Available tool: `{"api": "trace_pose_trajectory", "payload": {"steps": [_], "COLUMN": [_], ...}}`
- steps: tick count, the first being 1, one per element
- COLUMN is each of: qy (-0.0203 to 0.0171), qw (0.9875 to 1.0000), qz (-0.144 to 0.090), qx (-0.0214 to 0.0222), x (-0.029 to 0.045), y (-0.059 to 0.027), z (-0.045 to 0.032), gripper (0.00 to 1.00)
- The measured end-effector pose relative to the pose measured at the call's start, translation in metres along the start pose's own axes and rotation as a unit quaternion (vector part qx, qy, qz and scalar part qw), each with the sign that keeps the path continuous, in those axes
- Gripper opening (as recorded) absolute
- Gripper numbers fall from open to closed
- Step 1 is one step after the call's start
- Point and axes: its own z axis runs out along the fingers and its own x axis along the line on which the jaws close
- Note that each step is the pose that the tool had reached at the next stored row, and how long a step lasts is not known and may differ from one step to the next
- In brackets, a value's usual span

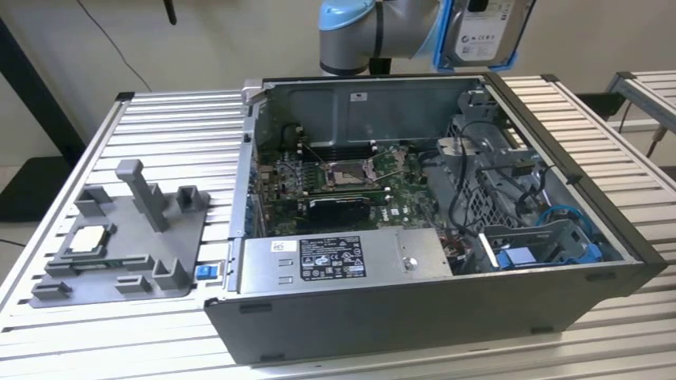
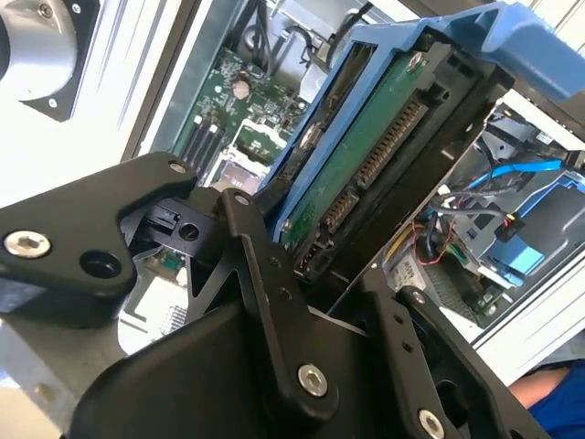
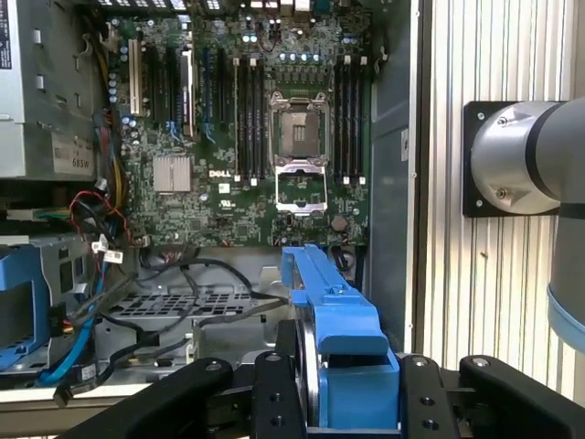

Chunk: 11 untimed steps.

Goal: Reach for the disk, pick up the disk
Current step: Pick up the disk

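Note:
The disk (image 1: 484, 32) is a silver-grey drive with a white label in a blue bracket. In the exterior view it hangs high above the back right of the open computer case (image 1: 423, 317), next to the arm's blue-capped joint (image 1: 354, 32). My gripper (image 3: 352, 398) is shut on the disk (image 3: 334, 320), whose blue bracket stands edge-on between the black fingers (image 3: 274, 393) in the first wrist view. In the second wrist view the disk (image 2: 375, 137) shows its green circuit board and connectors, clamped in my gripper (image 2: 320, 265).
Inside the case lie the motherboard (image 1: 338, 186), the power supply (image 1: 338, 257), loose cables and a blue plastic bay (image 1: 539, 253) at the near right corner. A grey fixture (image 1: 116, 245) with a small square chip (image 1: 85, 237) sits on the slatted table (image 1: 169, 134) at the exterior view's left.

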Motion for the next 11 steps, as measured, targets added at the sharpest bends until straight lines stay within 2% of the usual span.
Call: {"api": "trace_pose_trajectory", "payload": {"steps": [11], "qy": [0.0001], "qw": [1.0000], "qz": [0.000], "qx": [0.0000], "x": [0.0184], "y": [-0.0006], "z": [-0.0008], "gripper": [0.00]}}
